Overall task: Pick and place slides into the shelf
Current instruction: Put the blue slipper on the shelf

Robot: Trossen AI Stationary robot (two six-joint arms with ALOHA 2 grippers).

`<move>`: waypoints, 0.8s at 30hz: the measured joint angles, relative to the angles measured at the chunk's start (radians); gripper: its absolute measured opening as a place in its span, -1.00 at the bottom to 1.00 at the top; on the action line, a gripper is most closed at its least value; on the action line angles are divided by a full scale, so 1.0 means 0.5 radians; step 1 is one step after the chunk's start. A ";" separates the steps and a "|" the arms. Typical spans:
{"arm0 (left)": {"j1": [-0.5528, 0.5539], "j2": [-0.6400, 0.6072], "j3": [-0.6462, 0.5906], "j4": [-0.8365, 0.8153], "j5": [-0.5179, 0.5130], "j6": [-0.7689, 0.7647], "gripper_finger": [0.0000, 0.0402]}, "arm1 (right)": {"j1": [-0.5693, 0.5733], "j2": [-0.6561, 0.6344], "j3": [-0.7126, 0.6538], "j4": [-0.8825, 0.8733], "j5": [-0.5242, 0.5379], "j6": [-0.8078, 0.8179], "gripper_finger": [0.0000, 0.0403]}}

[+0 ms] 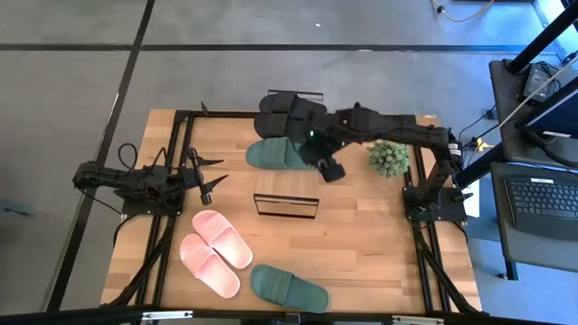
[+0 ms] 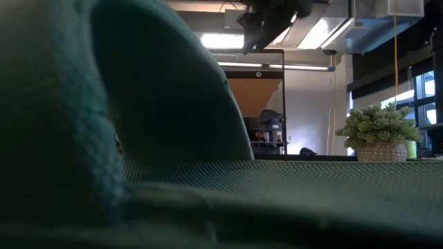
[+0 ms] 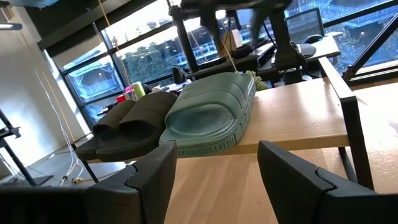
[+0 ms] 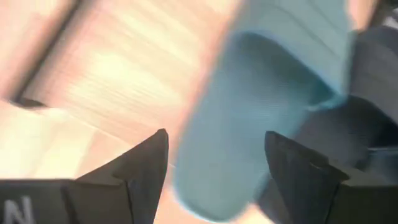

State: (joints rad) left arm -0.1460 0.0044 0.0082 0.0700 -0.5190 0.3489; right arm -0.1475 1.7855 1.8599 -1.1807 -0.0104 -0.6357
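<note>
My right gripper point(image 1: 330, 171), jaws wide and empty, hovers over a green slide point(image 1: 275, 154) at twelve o'clock; the shelf point(image 1: 285, 205) holds that slide and a black pair.

A light wooden surface point(image 1: 361, 235) stands on a grey floor point(image 1: 72, 99) crossed by dark lines. To its right stands a dark desk point(image 1: 533, 217) with a laptop point(image 1: 542, 200) on it, and cables trail over the floor near the far right corner. A small potted plant point(image 1: 388, 158) sits toward the right side of the surface. From table height, long ceiling lights point(image 2: 221, 40) glow overhead beside a pale wall point(image 2: 308, 104), with ducting point(image 2: 374, 24) above and a window point(image 2: 426, 97) at the far right. Large windows point(image 3: 106, 74) with dark frames line the room elsewhere, showing daylight outside.
</note>
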 joint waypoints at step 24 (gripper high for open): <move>-0.001 0.000 0.000 0.000 0.000 -0.019 0.08 | 1.325 0.012 -0.468 0.762 0.423 0.585 0.31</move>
State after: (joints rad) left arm -0.1463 0.0044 0.0082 0.0700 -0.5190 0.3393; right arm 0.5151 1.7916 1.6260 -0.7998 0.2008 -0.3433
